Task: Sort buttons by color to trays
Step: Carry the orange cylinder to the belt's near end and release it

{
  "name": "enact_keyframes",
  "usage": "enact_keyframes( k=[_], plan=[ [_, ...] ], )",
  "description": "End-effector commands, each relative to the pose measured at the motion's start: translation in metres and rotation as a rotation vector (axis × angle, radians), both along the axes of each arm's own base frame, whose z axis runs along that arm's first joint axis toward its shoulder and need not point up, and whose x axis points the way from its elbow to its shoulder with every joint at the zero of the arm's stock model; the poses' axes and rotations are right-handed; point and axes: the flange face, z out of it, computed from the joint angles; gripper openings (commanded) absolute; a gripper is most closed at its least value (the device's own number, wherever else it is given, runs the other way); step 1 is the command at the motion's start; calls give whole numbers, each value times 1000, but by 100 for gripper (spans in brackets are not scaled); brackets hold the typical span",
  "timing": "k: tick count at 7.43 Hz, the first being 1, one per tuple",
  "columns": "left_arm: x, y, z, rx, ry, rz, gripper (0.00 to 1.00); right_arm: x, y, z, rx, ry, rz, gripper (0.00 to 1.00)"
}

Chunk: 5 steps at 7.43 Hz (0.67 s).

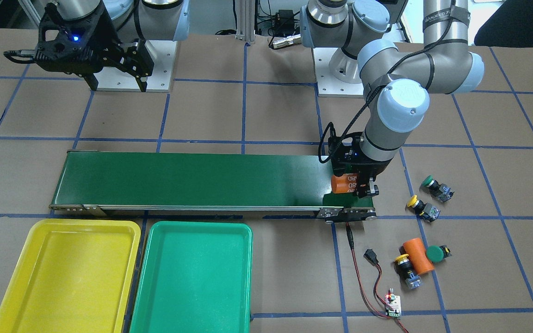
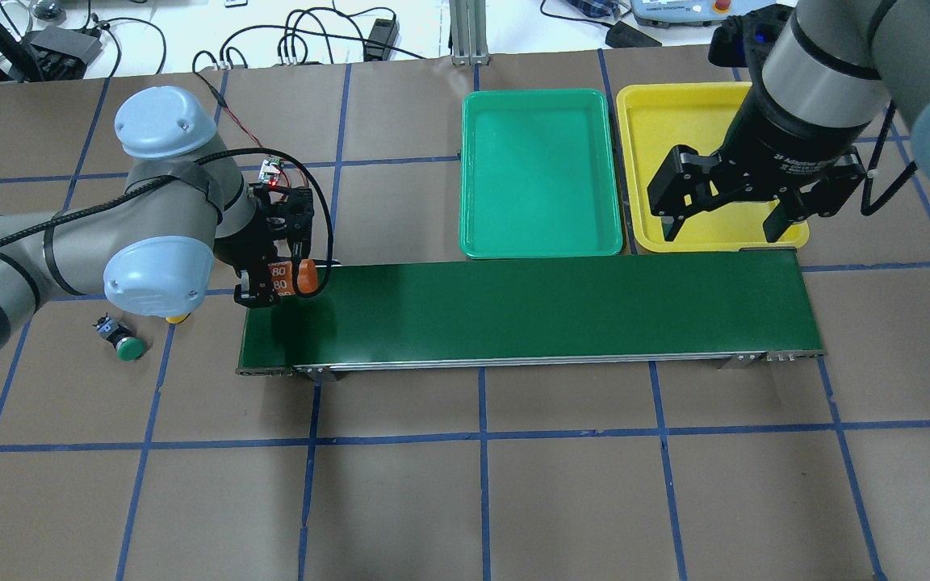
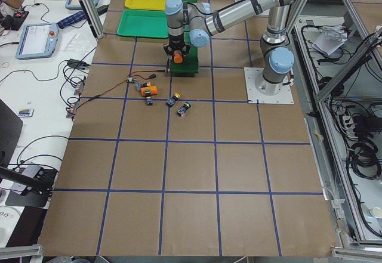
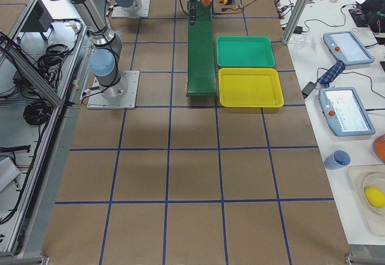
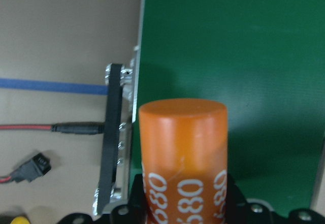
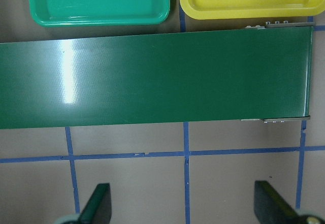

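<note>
My left gripper [image 1: 358, 186] is shut on an orange cylinder [image 1: 343, 183] printed "4680", just above the end of the green conveyor belt [image 1: 192, 178]; the left wrist view shows that cylinder [image 5: 183, 153] between the jaws. Beside that belt end, on the table, lie a green button [image 1: 430, 181], a yellow button [image 1: 413, 202], another yellow button [image 1: 403, 260] and another green button [image 1: 435, 254]. The yellow tray [image 1: 67, 273] and the green tray [image 1: 192, 277] are empty, by the belt's other end. My right gripper [image 2: 719, 230] hangs open with nothing in it, high up near the belt's other end, on the side away from the trays.
A second orange cylinder [image 1: 418, 255] lies between the two lower buttons. A small circuit board [image 1: 392, 305] with red and black wires and a black plug [image 1: 370, 255] sits near the belt end. Blue tape lines grid the brown table.
</note>
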Motion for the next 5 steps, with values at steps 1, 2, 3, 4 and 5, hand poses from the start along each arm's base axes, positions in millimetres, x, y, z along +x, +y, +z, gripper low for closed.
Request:
enact_keyframes(
  k=[1, 2, 3, 4, 5],
  plan=[
    [-8, 17, 4, 8, 15, -3, 0, -1, 0, -1, 2, 7, 2, 100],
    [-10, 18, -9, 31, 31, 2, 0, -1, 0, 0, 0, 8, 2, 100],
    [-10, 17, -17, 46, 32, 25, 0, -1, 0, -1, 2, 8, 2, 100],
    [-13, 18, -19, 49, 31, 70, 81, -1, 0, -1, 2, 8, 2, 100],
    [-15, 19, -16, 41, 31, 71, 92, -1, 0, -1, 5, 8, 2, 100]
  ],
)
